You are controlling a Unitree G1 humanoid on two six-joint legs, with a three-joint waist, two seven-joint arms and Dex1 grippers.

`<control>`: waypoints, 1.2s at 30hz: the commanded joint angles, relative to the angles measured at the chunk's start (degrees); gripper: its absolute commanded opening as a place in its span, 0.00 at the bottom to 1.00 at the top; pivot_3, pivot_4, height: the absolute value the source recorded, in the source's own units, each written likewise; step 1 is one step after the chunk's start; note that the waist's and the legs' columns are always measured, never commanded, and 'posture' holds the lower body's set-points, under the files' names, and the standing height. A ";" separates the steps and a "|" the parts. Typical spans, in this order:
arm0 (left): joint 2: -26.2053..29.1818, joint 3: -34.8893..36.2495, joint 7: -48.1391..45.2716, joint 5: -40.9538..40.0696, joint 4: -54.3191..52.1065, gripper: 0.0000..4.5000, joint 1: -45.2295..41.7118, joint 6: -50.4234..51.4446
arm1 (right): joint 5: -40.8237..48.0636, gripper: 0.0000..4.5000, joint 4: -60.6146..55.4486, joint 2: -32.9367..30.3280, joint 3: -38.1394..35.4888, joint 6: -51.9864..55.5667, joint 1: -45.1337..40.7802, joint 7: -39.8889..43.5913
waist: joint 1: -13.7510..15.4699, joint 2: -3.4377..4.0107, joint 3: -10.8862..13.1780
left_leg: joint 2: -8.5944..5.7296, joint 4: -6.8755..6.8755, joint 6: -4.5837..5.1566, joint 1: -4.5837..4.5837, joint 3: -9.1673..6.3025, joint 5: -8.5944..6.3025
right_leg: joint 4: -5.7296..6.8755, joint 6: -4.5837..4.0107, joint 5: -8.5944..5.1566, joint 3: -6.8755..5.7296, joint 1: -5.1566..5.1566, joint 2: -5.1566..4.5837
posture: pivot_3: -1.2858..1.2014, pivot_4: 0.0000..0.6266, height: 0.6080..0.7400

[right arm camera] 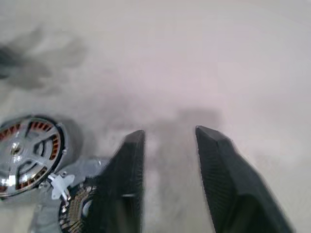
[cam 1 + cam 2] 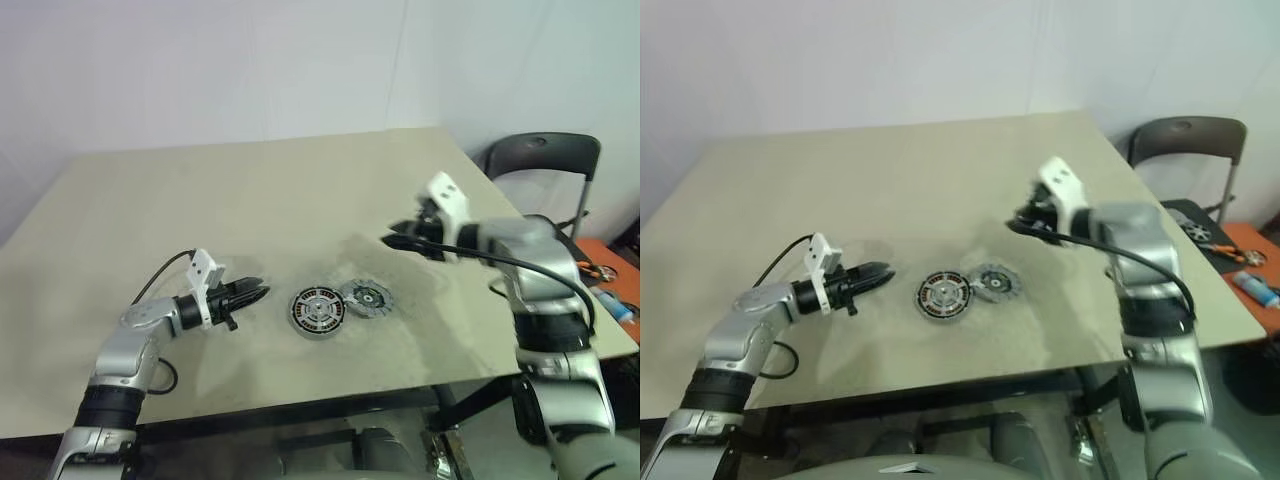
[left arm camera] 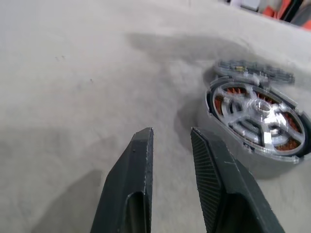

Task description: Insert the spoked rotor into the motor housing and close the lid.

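Pincer on my left arm (image 2: 255, 292) hovers low over the beige bench (image 2: 250, 190), pointing toward the parts at the middle of its near half. From its wrist camera I see its two black fingers (image 3: 133, 184) parted by a narrow gap with nothing between them, so it is released and empty.

Just beyond its tips sits the motor housing (image 2: 317, 311), a short silver cylinder resting flat on the bench. Inside it I see copper windings, and the spoked rotor (image 3: 257, 114) lies across the top of those windings, its open silver spokes around a small hub; it looks seated within the housing rim, though I cannot be sure how deep.

Touching the housing on its right side lies the lid (image 2: 366, 298), a flat grey disc with a dark centre, resting on the bench and not covering the housing.

My right pincer (image 2: 392, 240) is raised above the bench, slightly to the right of the lid and apart from it, pointing leftward. Its wrist camera is blurred, but its fingers (image 1: 218, 170) stand apart with only bare bench between them: released, grasping nothing.

A dark chair (image 2: 545, 160) stands beyond the bench's right edge.
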 commanded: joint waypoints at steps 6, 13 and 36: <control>1.22 -0.34 -3.55 -0.10 3.07 0.29 -6.05 0.81 | 16.09 0.01 -15.81 11.00 -20.80 28.55 14.86 -6.14 | -0.53 0.12 0.07 | 0.00 0.05 0.01 0.10 0.14 0.00 | 0.03 0.06 -0.21 0.14 0.05 0.06 | 0.52 0.00 1.00; 1.91 -0.94 -5.43 0.28 3.30 0.29 -7.12 1.24 | 18.66 0.01 -18.73 15.42 -15.37 23.58 24.93 -13.30 | -0.76 0.00 0.05 | 0.04 0.09 0.00 0.20 0.24 -0.01 | 0.03 0.04 -0.29 0.19 0.32 0.08 | 0.52 0.00 1.00; 1.09 -1.17 -4.84 0.81 2.48 0.29 -4.83 1.25 | 36.47 0.40 -22.70 28.22 -25.85 33.22 17.19 -29.41 | -1.95 -0.11 0.21 | 0.06 -0.10 0.00 0.03 0.15 -0.01 | -0.01 0.10 -0.26 0.15 -0.09 0.06 | 0.52 0.00 1.00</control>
